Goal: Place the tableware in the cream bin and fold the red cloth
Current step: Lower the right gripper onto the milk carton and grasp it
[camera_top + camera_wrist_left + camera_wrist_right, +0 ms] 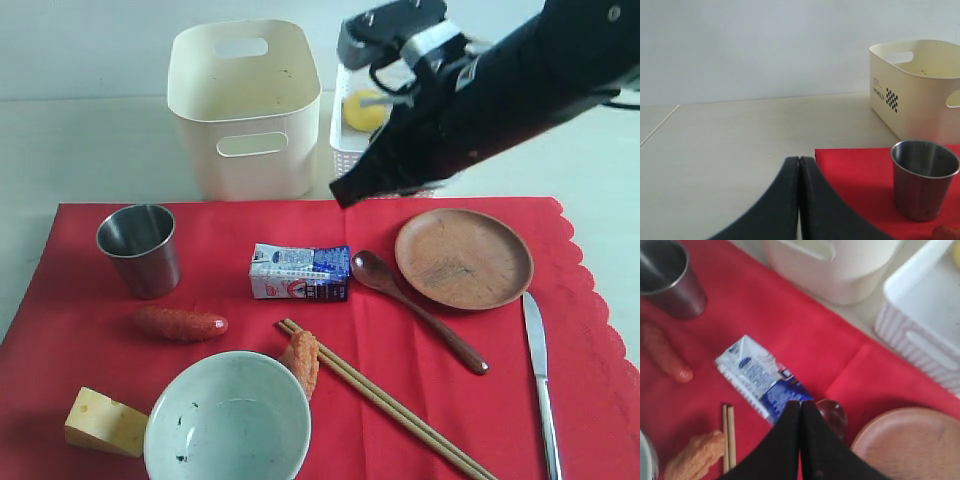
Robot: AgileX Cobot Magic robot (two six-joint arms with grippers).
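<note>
The red cloth (pixel 230 240) lies flat, carrying a steel cup (pixel 140 250), a pale bowl (pixel 228 420), a brown plate (pixel 463 258), a dark wooden spoon (pixel 420 310), chopsticks (pixel 385 400) and a silver knife (pixel 540 380). Behind the cloth stands the cream bin (pixel 245 105). My right gripper (pixel 345 193) is shut and empty, hanging above the cloth near the milk carton (pixel 760 377) and spoon bowl (pixel 832 416). My left gripper (pixel 799 161) is shut and empty, held well above the table; it is out of the exterior view.
A white lattice basket (pixel 350 140) holding a lemon (pixel 365 108) stands right of the cream bin. On the cloth lie a milk carton (pixel 300 272), a sausage, what looks like a fried shrimp, (pixel 302 360) and a cheese wedge (pixel 105 422).
</note>
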